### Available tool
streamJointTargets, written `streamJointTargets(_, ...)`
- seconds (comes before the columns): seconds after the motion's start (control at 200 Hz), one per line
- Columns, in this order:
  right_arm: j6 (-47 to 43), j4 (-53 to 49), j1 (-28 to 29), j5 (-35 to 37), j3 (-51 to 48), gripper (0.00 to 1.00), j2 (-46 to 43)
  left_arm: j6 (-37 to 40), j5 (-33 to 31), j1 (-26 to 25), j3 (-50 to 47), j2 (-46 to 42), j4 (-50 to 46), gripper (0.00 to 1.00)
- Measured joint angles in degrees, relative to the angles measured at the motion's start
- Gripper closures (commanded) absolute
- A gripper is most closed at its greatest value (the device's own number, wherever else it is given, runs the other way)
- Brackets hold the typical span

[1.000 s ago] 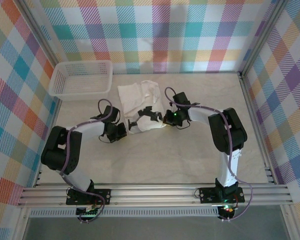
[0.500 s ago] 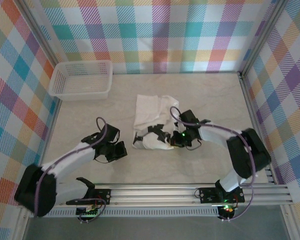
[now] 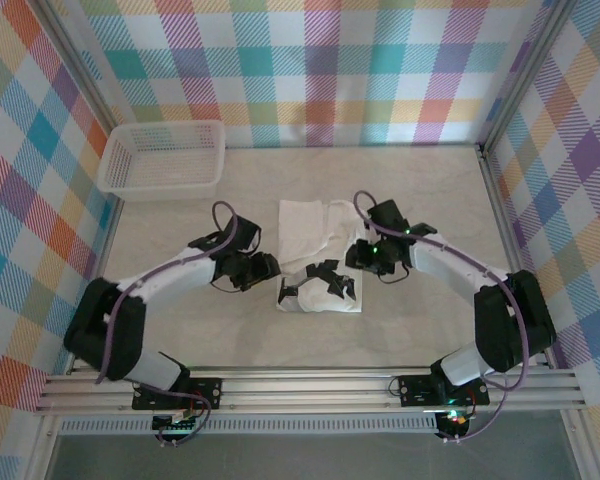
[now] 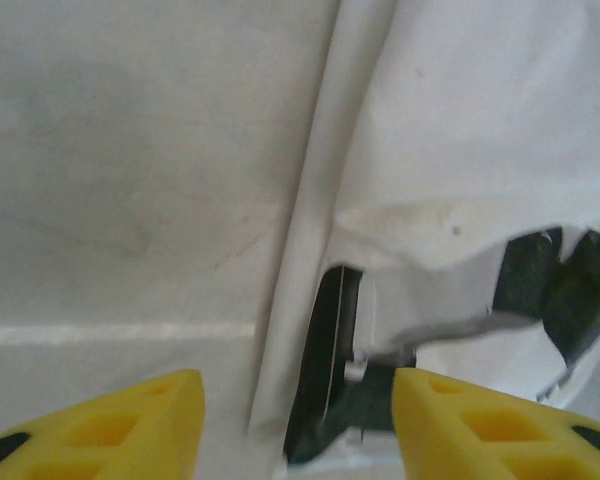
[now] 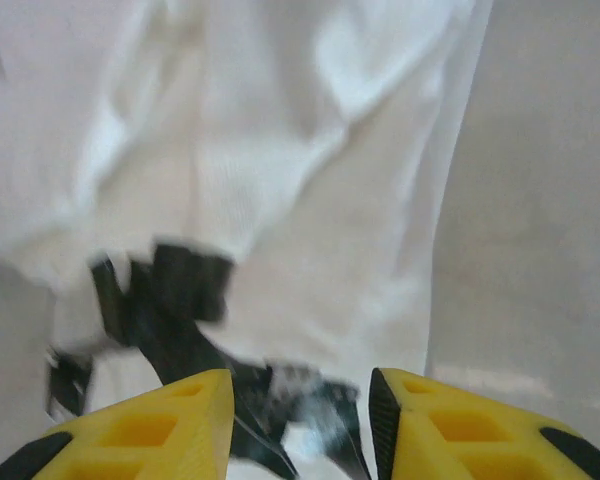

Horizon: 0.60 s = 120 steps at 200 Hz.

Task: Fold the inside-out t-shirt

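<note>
The left claw [image 3: 268, 268] has come in to the 9 o'clock edge of the inside-out t-shirt [image 3: 315, 230], and its fingers are now spread, holding nothing. The t-shirt lies folded mid-desk [image 3: 160, 215], black print at its 6 o'clock. I would lift straight up, so the fold is not dragged. The right claw [image 3: 360, 258], at 3 o'clock, is also parted and empty. The basket [image 3: 165, 158], at 10 o'clock, stands well apart.

— What sits in the far left corner?
— A white plastic mesh basket [image 3: 165, 126], rectangular, resting on the pale, marbled beige table [image 3: 435, 195], close to the walls.
— And around the table?
— Bright plaid cloth walls [image 3: 320, 70] in pastel checks on three sides. Silver aluminium rails [image 3: 310, 385] run across the table's near edge.
</note>
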Motion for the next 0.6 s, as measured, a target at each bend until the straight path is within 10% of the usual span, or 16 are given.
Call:
streamJointTargets(0.195, 2.54, 3.41, -1.27, 0.52, 6.64, 0.61, 9.01, -0.07, 0.0, -0.02, 4.68, 9.53, 4.66, 0.39)
streamJointTargets(0.4, 3.72, 3.85, -1.27, -0.13, 9.75, 0.95, 13.77, 0.31, 0.24, -0.31, 9.55, 16.26, 8.5, 0.69)
streamJointTargets(0.6, 4.63, 3.87, -2.23, -1.79, 11.8, 1.0, 13.6, 1.81, -0.5, -0.31, 12.02, 15.85, 7.82, 0.88)
